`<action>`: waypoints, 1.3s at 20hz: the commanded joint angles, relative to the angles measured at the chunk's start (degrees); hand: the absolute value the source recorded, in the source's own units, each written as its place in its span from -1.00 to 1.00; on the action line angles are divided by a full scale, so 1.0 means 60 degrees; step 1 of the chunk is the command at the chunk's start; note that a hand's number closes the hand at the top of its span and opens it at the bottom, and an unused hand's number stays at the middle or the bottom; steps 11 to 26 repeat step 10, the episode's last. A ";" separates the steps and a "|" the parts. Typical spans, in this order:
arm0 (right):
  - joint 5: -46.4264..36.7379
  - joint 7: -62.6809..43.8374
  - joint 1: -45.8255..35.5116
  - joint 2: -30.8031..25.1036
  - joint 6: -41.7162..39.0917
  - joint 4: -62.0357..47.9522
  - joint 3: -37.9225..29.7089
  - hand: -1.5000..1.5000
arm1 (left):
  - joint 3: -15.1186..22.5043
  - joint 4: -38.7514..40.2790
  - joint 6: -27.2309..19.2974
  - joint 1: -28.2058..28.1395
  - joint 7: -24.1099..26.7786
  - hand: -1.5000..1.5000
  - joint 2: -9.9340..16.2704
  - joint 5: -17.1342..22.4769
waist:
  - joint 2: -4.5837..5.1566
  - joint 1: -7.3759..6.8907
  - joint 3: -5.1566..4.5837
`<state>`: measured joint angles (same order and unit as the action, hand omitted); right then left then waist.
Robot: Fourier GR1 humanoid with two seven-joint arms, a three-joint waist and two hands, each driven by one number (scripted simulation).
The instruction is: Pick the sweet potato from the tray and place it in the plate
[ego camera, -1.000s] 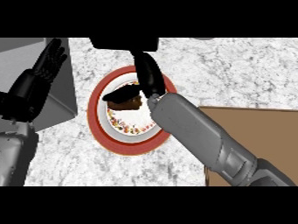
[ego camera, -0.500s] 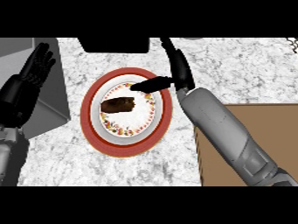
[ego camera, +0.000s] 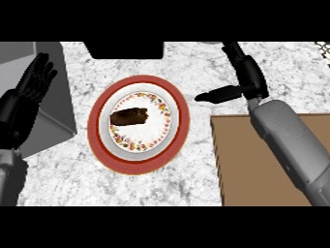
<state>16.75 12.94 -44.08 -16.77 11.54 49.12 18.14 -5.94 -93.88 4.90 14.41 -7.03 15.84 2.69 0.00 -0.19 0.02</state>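
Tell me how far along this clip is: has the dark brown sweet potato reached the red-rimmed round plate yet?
Done: the dark brown sweet potato lies in the middle of the red-rimmed round plate, untouched. In hand: nothing; the right hand is open above the counter, right of the plate and beyond the brown tray. The left hand rests open at the left edge. Nothing appears left.

A kitchen: marble counter bearing a patterned plate.

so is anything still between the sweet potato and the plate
Nothing visible. The sweet potato already lies in the middle of the plate. The right hand is open, off to the plate's right over the counter, and the left hand rests open at the left edge.
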 commanded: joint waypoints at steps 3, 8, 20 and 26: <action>-0.0323 0.0196 0.1098 -0.0799 -0.1068 0.0698 -0.0496 -1.00 | -0.0359 0.0363 0.0354 0.0173 0.0219 0.00 0.0220 0.0101 | -0.0010 0.0046 -0.0004; -0.0465 0.0895 0.0670 -0.1374 -0.2192 -0.0152 -0.1349 -1.00 | -0.0334 -0.0042 0.0279 0.0252 -0.0335 0.00 0.0004 0.0233 | 0.0008 -0.0024 0.0000; -0.0925 0.1274 0.0721 -0.1329 -0.1752 -0.0454 -0.1438 -1.00 | 0.0098 0.0479 -0.0127 -0.0097 0.0605 0.00 -0.0405 -0.0607 | 0.0017 -0.0015 -0.0002; -0.0925 0.1274 0.0721 -0.1329 -0.1752 -0.0454 -0.1438 -1.00 | 0.0098 0.0479 -0.0127 -0.0097 0.0605 0.00 -0.0405 -0.0607 | 0.0017 -0.0015 -0.0002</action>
